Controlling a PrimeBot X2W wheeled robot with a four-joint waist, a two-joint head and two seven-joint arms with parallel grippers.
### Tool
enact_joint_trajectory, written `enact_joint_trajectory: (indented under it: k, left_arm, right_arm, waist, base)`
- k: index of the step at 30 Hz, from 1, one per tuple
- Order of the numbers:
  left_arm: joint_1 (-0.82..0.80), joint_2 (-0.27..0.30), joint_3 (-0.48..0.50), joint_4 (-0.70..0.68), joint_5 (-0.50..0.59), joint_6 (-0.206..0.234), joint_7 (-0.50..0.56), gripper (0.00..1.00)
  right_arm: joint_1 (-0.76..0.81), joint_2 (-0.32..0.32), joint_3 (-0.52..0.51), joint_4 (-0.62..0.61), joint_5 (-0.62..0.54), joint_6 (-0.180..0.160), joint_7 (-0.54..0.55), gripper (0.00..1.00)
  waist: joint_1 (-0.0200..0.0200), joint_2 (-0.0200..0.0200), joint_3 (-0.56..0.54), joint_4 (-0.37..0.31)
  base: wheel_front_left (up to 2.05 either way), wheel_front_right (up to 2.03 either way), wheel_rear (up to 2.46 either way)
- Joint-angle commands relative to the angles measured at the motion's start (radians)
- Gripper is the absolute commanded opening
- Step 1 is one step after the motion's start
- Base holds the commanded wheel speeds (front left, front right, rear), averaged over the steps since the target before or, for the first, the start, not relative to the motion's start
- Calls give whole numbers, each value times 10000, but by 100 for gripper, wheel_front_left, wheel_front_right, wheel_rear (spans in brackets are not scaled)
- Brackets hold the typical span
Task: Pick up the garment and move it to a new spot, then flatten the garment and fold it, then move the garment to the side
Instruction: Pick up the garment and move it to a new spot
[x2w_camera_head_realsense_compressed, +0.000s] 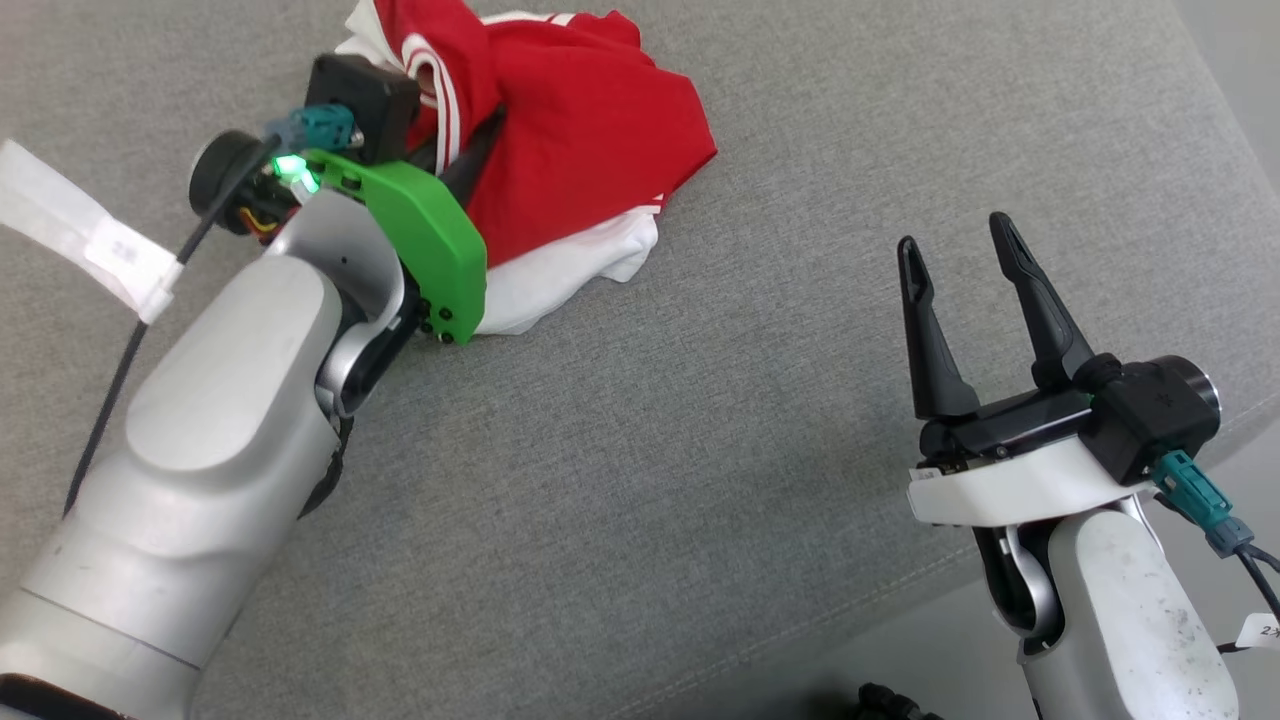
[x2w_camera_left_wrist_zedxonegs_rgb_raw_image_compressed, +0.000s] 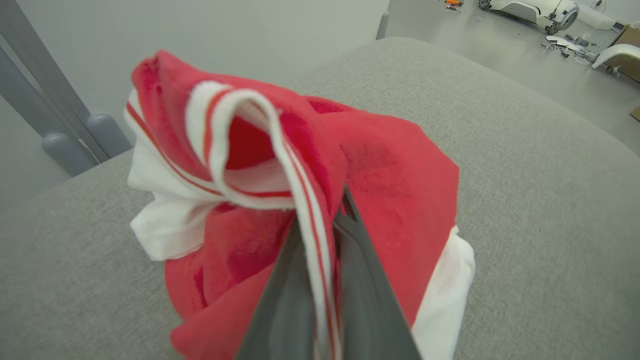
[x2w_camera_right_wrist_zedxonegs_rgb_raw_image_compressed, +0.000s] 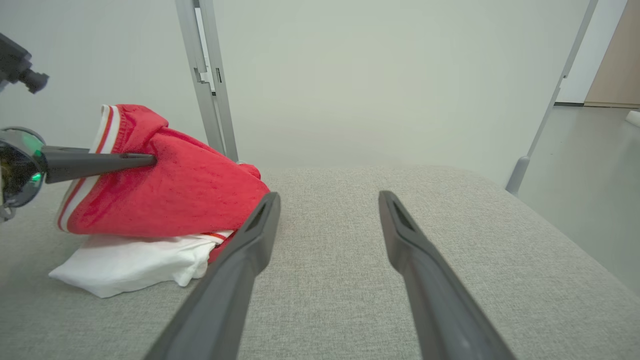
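Left gripper (x2w_camera_left_wrist_zedxonegs_rgb_raw_image_compressed: 325, 220) clamped on the striped hem of the garment (x2w_camera_head_realsense_compressed: 590, 130); the rest is heaped on the grey surface (x2w_camera_head_realsense_compressed: 700, 450). Right gripper (x2w_camera_head_realsense_compressed: 952, 235) wide open, empty, well apart to the right. Left wrist view shows the pinched hem. Right wrist view shows the white layer underneath.

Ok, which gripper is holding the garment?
The left gripper: it is pinched shut on the striped edge of the red and white garment. The right gripper stands open, apart from it.

- garment (x2w_camera_head_realsense_compressed: 590, 130): top cut off by the head view's upper edge.
- left gripper (x2w_camera_left_wrist_zedxonegs_rgb_raw_image_compressed: 325, 215): fingertips buried in garment folds.
- tag (x2w_camera_head_realsense_compressed: 125, 250): writing too small to read.
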Motion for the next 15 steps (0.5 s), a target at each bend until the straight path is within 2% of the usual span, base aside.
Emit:
enact_joint_trajectory:
  k: [1,5,6,7,11,15]
  left_arm:
    - [242,-74,-48,369,-92,-98,-212,0]
    - [378,-573,-287,1175,-177,-289,-850,0]
    - [371,-669,-341,1294,-111,-317,-1057,36]
    - [330,-772,-372,1412,-9,-322,-1334,100]
    - [350,-1178,-413,1638,251,-203,-2361,100]
    - [813,-1259,-322,1601,481,199,-3388,100]
  right_arm:
    - [-199,10,-10,-27,-47,3,-6,100]
    - [-273,6,-118,28,-244,5,-5,100]
    - [-271,7,-137,42,-286,5,-5,100]
    - [-250,12,-143,62,-345,3,-6,100]
    - [-20,-2,-186,165,-545,3,-6,100]
    - [279,-2,-58,302,-747,3,-5,100]
  waist:
    - [0,-1,729,-201]
    - [0,-1,706,78]
    - [0,-1,641,170]
    - [0,-1,538,295]
    - [0,-1,-141,804]
    - [0,-1,-1030,1359]
  base:
    - [0,0,0]
    - [0,0,0]
    - [0,0,0]
    - [0,0,0]
    - [0,0,0]
    - [0,0,0]
